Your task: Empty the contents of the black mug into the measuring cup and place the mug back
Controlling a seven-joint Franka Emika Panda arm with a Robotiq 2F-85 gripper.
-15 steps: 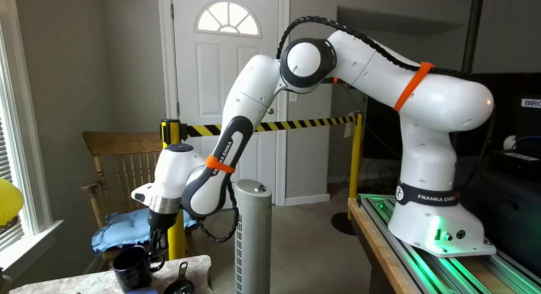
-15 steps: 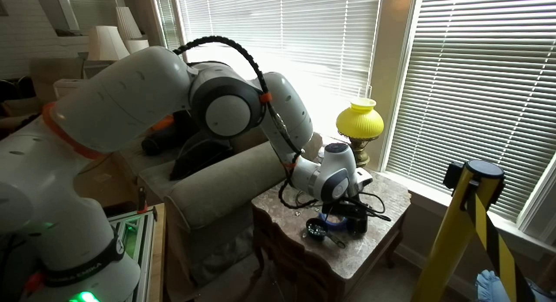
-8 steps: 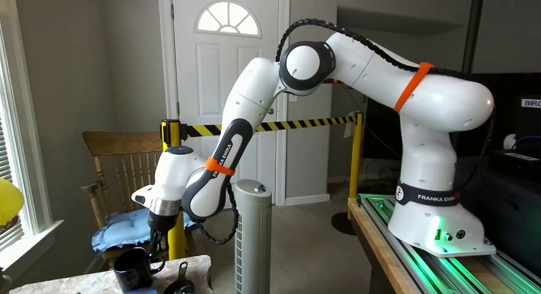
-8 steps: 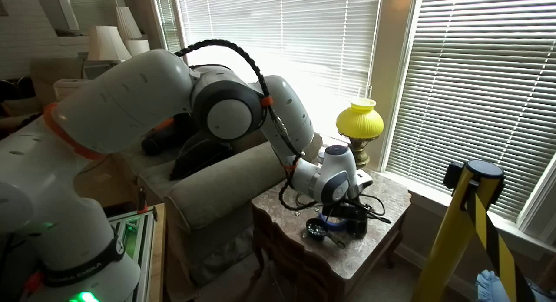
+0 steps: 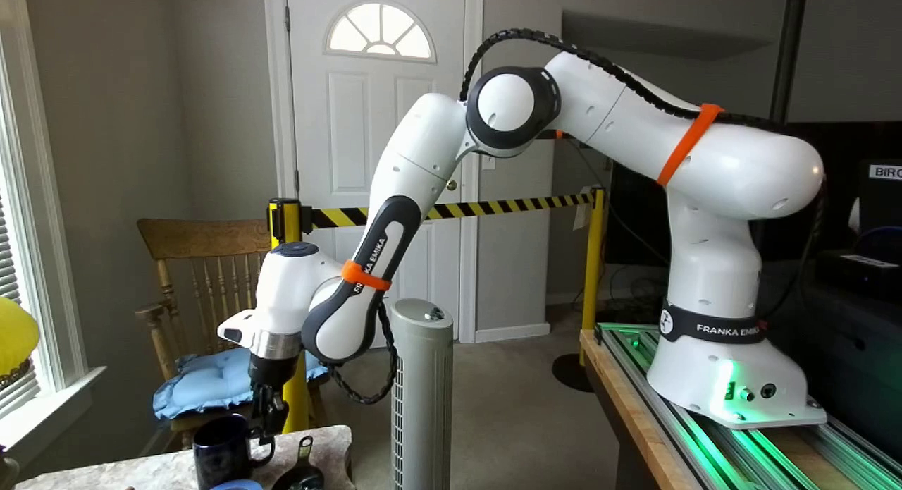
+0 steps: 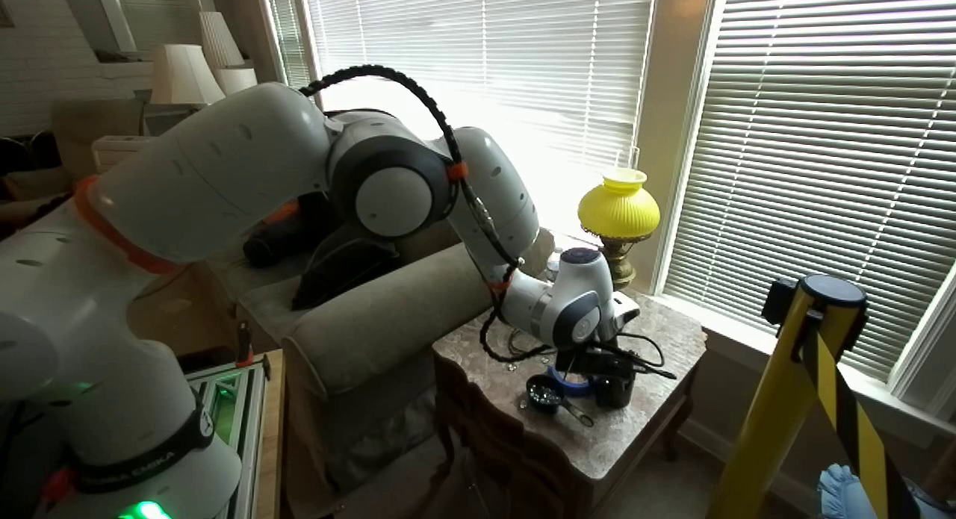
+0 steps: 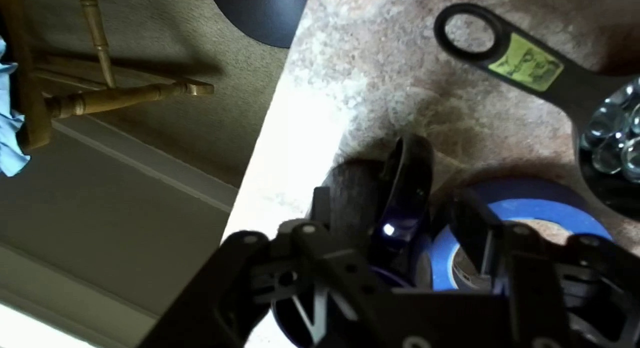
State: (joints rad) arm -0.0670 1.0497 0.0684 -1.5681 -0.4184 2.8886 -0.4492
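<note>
The black mug (image 5: 220, 453) stands upright on the marble-topped table (image 6: 605, 448), close to its edge. In the wrist view my gripper (image 7: 392, 208) is open, its fingers apart on either side of the mug handle (image 7: 407, 188). The mug's inside is mostly hidden behind the gripper. The measuring cup (image 7: 597, 190), black with a flat looped handle, holds clear glass beads at the right of the wrist view. It lies beside the mug in both exterior views, its handle (image 5: 304, 451) showing at the bottom of one.
A roll of blue tape (image 7: 552, 210) lies between mug and measuring cup, under my right-hand finger. Several loose clear beads (image 6: 511, 367) dot the table. A yellow lamp (image 6: 618, 205) stands at the back, and a sofa arm (image 6: 396, 317) flanks the table.
The mug was leaning slightly with its handle gripped; now it stands upright. My fingers have spread away from the handle, and the arm has barely shifted.
</note>
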